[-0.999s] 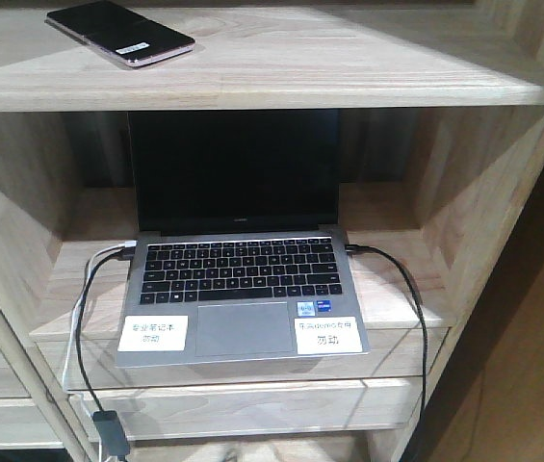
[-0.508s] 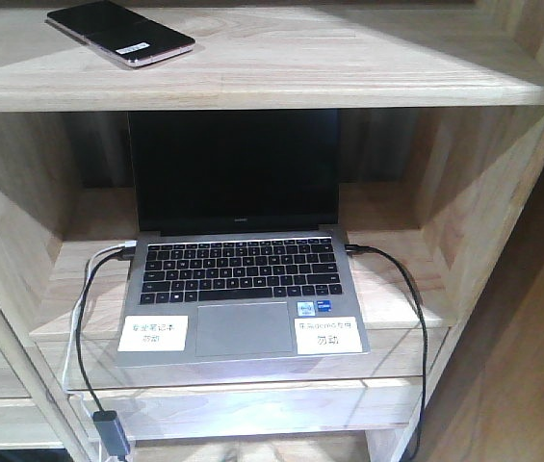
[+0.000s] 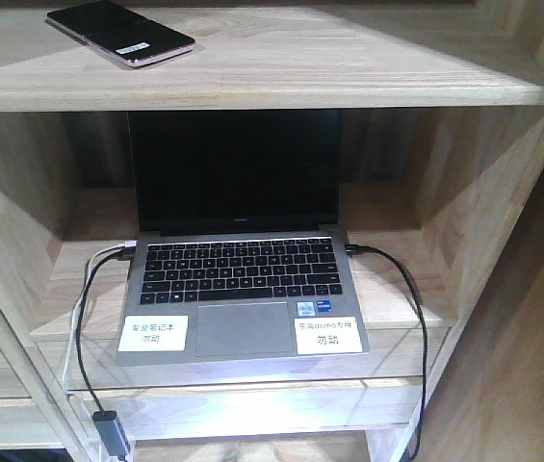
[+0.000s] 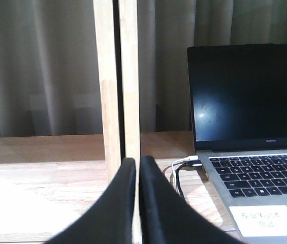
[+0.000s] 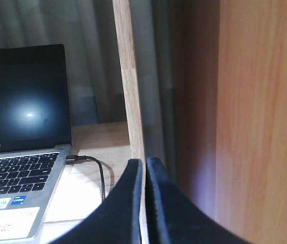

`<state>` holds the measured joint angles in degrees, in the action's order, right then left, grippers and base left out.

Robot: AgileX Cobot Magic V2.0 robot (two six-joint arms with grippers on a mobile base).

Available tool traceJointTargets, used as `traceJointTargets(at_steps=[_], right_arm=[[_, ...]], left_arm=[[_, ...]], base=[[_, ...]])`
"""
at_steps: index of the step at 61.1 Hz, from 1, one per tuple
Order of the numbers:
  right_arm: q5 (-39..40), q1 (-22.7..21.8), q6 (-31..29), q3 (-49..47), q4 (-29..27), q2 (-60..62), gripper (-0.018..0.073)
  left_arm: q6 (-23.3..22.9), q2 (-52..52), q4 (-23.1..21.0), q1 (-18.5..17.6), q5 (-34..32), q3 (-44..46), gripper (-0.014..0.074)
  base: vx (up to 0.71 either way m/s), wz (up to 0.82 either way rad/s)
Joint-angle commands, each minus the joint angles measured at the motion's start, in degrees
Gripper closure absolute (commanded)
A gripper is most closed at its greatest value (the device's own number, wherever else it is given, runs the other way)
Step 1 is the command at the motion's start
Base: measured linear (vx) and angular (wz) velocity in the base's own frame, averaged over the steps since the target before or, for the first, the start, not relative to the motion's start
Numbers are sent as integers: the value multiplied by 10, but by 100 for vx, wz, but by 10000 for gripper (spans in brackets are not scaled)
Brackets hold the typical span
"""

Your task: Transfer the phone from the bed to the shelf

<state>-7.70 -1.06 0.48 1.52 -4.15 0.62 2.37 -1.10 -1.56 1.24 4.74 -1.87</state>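
laptop point(image 3: 238, 260): open, screen dark | black cable point(image 3: 416, 318): plugged right side | curtain point(image 4: 41, 66): behind

Only the gripper fingers of the robot are visible, one pair in each wrist view. The left gripper point(image 4: 137, 170) has two smooth, matte black fingers point(image 4: 118, 203) that are broad at the base and curve up to narrow, rounded tips. The right gripper point(image 5: 144, 170) looks the same: two plain black tapered fingers point(image 5: 171, 208). The front view shows none of the robot.
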Motion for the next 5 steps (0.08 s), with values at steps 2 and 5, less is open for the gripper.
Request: traceJointTargets(at_steps=[2, 5], right_arm=[[41, -4, -8, 6, 7, 8, 564], [41, -4, -8, 6, 7, 8, 564]], left_arm=[[-5, 1, -6, 0, -41, 14, 595], [-5, 1, -6, 0, -41, 14, 595]], base=[[0, 0], [0, 0]])
